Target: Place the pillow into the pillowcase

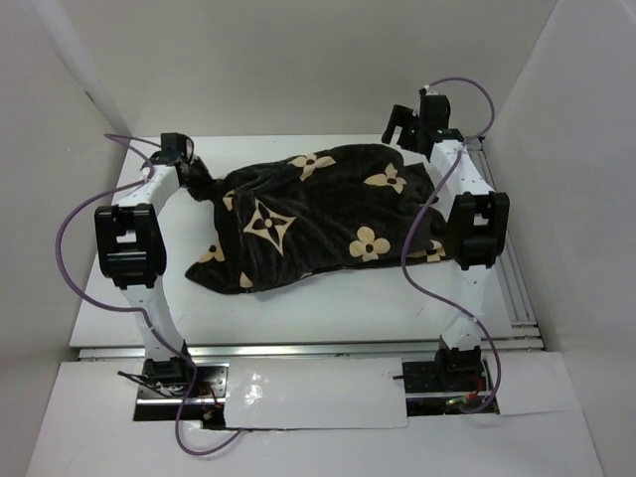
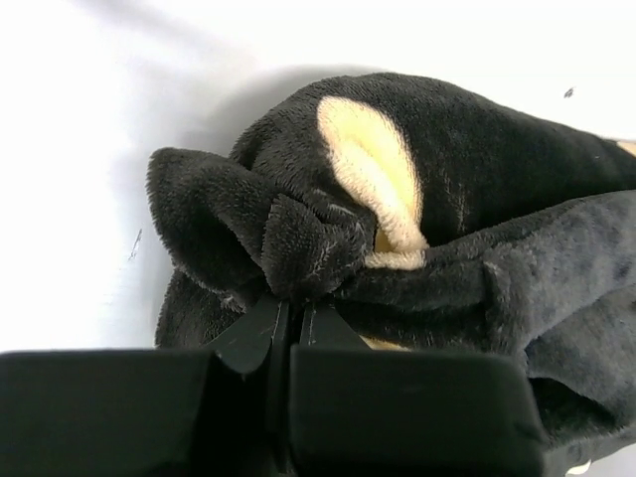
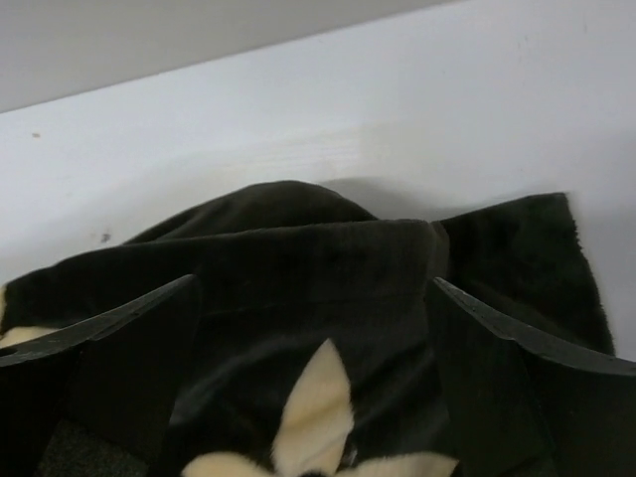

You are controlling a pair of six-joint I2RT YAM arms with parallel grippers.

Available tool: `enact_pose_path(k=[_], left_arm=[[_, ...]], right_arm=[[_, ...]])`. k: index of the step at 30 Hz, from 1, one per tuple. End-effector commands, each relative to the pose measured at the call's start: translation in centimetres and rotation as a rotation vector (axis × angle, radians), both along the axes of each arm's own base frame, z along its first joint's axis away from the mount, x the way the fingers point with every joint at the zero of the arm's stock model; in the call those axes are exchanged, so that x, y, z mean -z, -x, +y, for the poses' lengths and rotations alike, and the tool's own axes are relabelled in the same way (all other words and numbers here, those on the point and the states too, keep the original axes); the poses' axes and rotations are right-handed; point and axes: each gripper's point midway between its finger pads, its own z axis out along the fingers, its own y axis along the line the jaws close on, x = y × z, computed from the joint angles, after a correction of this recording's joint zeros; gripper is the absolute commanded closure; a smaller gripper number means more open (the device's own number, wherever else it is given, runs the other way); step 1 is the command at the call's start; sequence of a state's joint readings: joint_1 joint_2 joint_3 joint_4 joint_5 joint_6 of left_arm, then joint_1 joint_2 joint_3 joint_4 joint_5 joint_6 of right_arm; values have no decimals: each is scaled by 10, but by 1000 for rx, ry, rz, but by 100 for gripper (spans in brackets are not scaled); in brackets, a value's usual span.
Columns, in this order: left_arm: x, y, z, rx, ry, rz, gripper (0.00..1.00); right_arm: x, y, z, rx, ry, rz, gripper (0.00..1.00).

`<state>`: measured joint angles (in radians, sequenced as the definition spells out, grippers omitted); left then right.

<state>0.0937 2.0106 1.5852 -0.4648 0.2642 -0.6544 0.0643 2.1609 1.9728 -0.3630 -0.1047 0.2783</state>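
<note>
The pillowcase (image 1: 318, 214), dark plush with tan flower and star motifs, lies bulging across the middle of the white table (image 1: 328, 308). No pillow shows in any view. My left gripper (image 1: 196, 179) sits at the case's far left corner. In the left wrist view its jaws stand together with a bunched fold of the pillowcase (image 2: 298, 238) pinched in the left gripper (image 2: 293, 306). My right gripper (image 1: 400, 126) hovers over the far right corner. In the right wrist view the right gripper (image 3: 313, 283) stands open, its fingers wide either side of the pillowcase (image 3: 328, 268), not touching it.
White walls (image 1: 298, 60) close in the back and both sides. A metal rail (image 1: 517, 288) runs along the table's right edge. Purple cables (image 1: 65, 224) loop off both arms. A white board (image 1: 318, 393) covers the near edge between the two bases.
</note>
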Motion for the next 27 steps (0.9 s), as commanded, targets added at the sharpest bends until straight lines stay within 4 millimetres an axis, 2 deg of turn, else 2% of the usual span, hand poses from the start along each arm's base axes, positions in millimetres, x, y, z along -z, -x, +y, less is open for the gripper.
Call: enact_pose_path(k=[1,2,3,7,8,9,10,11,12,13,14,15,16,17,18,19,21,22,24,25,26,27], left_arm=[[-24,-18,-5,8,-18,-83,100],[-24,-17,-3,1,-27,-87,100],[-28,-18,-3,9,-35,-112,100],[-33,-13,1,13,-68,-151,100],[-32,-13,2,24,-77,-154,100],[-37,-19,2,23,-78,-168,100],[-43,-21,0,43,-73,-186,100],[-37,-26,-2,52,-62,-178,100],[-57,-40,-3,65,-65,-234,100],[-61,-41,-2,72,-69,-219,100],[-73,-48,0,65,-78,-230,100],[-113,-69,4,68,-106,-317,100],[-133,-76,8,62,-133,-346,100],[-149,-74,11,67,-155,-347,100],[-177,-76,11,72,-169,-399,100],[-223,-81,22,43,-191,-499,100],[-273,-73,34,22,-218,-601,100],[-315,-57,47,-11,-227,-690,100],[-353,-35,60,-52,-243,-764,100],[-374,-11,69,-90,-288,-809,100],[-381,3,78,-122,-319,-820,100],[-340,6,81,-126,-328,-734,100]], right_arm=[[4,-11,7,-20,-68,17,0],[10,-12,17,-53,-82,20,0],[29,-16,19,-60,-86,44,0],[64,-23,24,-39,-142,93,0],[64,-23,29,-56,-163,86,0],[73,-29,33,-69,-182,78,0],[79,-28,37,-92,-197,85,14],[74,-32,43,-121,-214,67,33],[81,-31,52,-176,-239,86,63],[48,-44,55,-195,-243,18,100],[30,-50,55,-206,-232,-21,100],[6,-56,51,-203,-204,-72,100],[-50,-64,48,-192,-189,-191,100],[-82,-67,43,-174,-167,-271,100],[-114,-68,32,-118,-142,-347,100],[-183,-58,11,-73,-142,-500,100],[-251,-38,-10,-42,-131,-658,100],[-305,-14,-31,-20,-118,-785,100],[-343,13,-46,-13,-91,-883,100],[-363,36,-66,15,-56,-934,100],[-365,46,-76,30,-30,-945,100],[-391,78,-79,14,-2,-1005,100]])
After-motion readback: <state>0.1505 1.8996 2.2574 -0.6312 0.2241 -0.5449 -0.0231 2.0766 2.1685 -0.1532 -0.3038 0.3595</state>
